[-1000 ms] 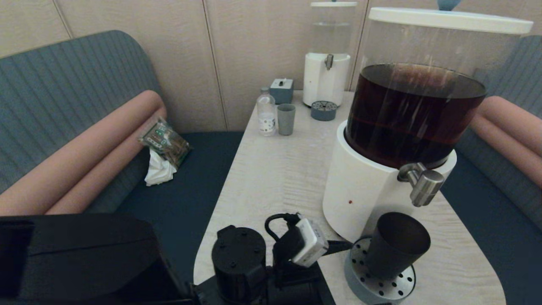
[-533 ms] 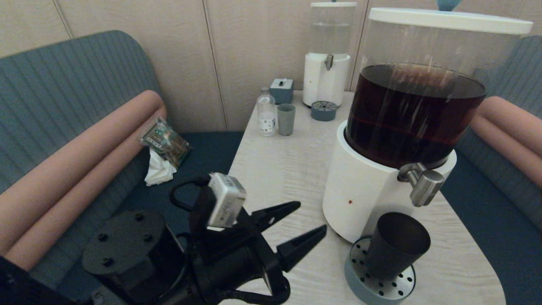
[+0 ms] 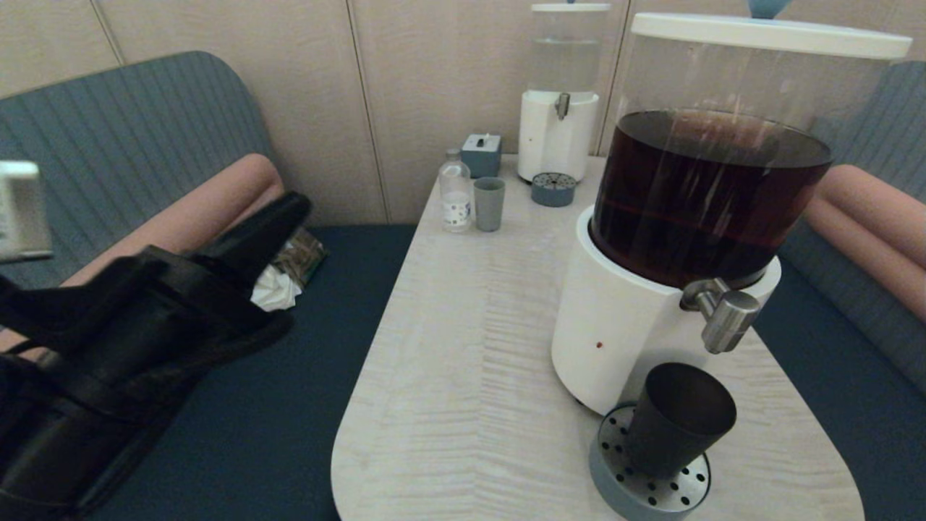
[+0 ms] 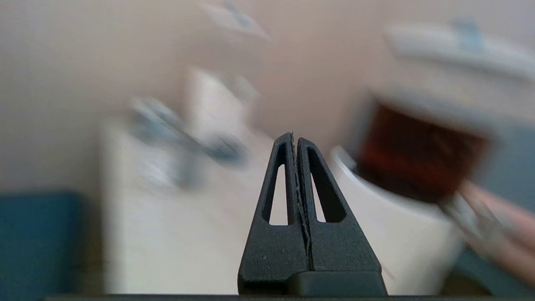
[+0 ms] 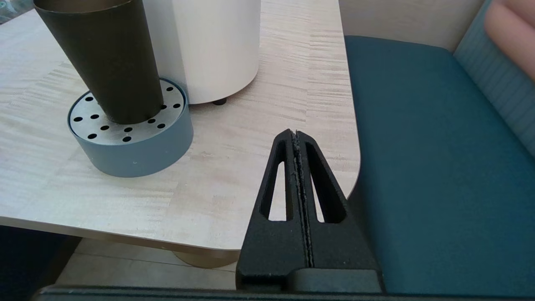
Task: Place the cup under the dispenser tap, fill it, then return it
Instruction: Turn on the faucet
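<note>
The matte black cup (image 3: 680, 416) stands on the round perforated drip tray (image 3: 647, 481), right under the brushed-steel dispenser tap (image 3: 723, 317) of the big dispenser (image 3: 712, 195) with dark brown liquid. Nothing holds the cup. My left gripper (image 3: 295, 205) is raised over the bench, well left of the table, and its fingers are shut and empty (image 4: 294, 134). My right gripper (image 5: 296, 133) is outside the head view. It hangs shut and empty by the table's near right corner, a short way from the cup (image 5: 108, 62) and tray (image 5: 133, 146).
At the far end of the light wood table (image 3: 463, 347) stand a grey-green tumbler (image 3: 489, 204), a small bottle (image 3: 455, 194), a grey box (image 3: 481, 154) and the slim clear-liquid dispenser (image 3: 558, 108) with its own tray (image 3: 553, 189). A packet and tissue (image 3: 278, 275) lie on the left bench.
My left gripper drew back from beside the cup, swung left and up off the table, and closed its fingers. The cup stayed on the tray.
</note>
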Tool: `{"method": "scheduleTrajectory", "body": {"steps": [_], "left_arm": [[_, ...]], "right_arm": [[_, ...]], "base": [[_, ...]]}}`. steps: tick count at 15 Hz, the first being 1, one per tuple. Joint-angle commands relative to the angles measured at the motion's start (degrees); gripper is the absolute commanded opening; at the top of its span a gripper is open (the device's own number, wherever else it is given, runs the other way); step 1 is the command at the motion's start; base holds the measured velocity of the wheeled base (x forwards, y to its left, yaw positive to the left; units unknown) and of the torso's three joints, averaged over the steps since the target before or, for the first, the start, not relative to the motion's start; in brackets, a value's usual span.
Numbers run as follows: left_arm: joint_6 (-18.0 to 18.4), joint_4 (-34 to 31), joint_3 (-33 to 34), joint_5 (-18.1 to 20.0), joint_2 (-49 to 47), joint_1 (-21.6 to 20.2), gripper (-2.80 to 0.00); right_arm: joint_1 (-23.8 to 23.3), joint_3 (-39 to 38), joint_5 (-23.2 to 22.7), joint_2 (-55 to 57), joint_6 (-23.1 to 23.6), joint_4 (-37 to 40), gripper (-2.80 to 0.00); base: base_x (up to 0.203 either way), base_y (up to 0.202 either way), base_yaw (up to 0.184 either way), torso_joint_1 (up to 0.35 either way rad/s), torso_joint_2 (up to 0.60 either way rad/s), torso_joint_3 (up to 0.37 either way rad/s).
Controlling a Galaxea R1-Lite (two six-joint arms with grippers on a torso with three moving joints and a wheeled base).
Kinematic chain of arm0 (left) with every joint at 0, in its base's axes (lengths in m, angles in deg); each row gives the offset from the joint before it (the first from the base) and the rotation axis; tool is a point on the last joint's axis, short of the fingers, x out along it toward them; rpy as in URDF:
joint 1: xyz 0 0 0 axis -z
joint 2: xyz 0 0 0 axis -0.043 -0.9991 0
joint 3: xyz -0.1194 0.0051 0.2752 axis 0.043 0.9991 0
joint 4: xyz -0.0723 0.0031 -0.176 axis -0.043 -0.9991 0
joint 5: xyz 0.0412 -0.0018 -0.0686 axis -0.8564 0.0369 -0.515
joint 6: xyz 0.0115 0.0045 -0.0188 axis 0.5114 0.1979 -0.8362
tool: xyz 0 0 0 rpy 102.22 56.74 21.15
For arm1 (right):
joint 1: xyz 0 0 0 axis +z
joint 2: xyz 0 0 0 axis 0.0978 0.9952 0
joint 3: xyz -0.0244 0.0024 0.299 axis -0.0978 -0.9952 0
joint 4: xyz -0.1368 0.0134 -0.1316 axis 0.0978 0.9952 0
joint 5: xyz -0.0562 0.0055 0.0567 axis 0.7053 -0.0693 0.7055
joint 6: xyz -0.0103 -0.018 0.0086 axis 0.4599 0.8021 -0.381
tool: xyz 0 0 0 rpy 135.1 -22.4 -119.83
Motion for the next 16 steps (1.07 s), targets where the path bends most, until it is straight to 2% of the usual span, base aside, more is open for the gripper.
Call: {"method": "scheduleTrajectory", "body": {"steps": [1,5,10,13,14,16], "left_arm": [[-0.74,0.45,1.68,-0.26,9.43,-6.45,-2.8],[-1.55,0.45,7.88,-1.3,26.81,-17.89,-2.8],[-2.21,0.45,14.33,-2.04,50.22,-27.69,-2.8],[-2.29,-2.86,16.4,1.01,62.08,-29.35,-2.8],[-1.14,-4.88,17.24,1.99,65.08,-29.52,-2.8],[2.72,-4.5,20.3,4.32,66.09,-29.66,-2.8]], "right_arm": [[-0.02,-0.53,-0.02,-0.02,0.02,-0.03,-2.8],[-0.02,-0.53,-0.02,-0.02,0.02,-0.03,-2.8],[-0.02,-0.53,-0.02,-0.02,0.02,-0.03,-2.8],[-0.02,-0.53,-0.02,-0.02,0.02,-0.03,-2.8],[-0.02,-0.53,-0.02,-0.02,0.02,-0.03,-2.8],[-0.02,-0.53,-0.02,-0.02,0.02,-0.03,-2.8]], "base": [[0.0,0.0,0.0,0.0,0.0,0.0],[0.0,0.0,0.0,0.0,0.0,0.0],[0.0,0.0,0.0,0.0,0.0,0.0],[0.0,0.0,0.0,0.0,0.0,0.0],[0.0,0.0,0.0,0.0,0.0,0.0],[0.0,0.0,0.0,0.0,0.0,0.0]]}}
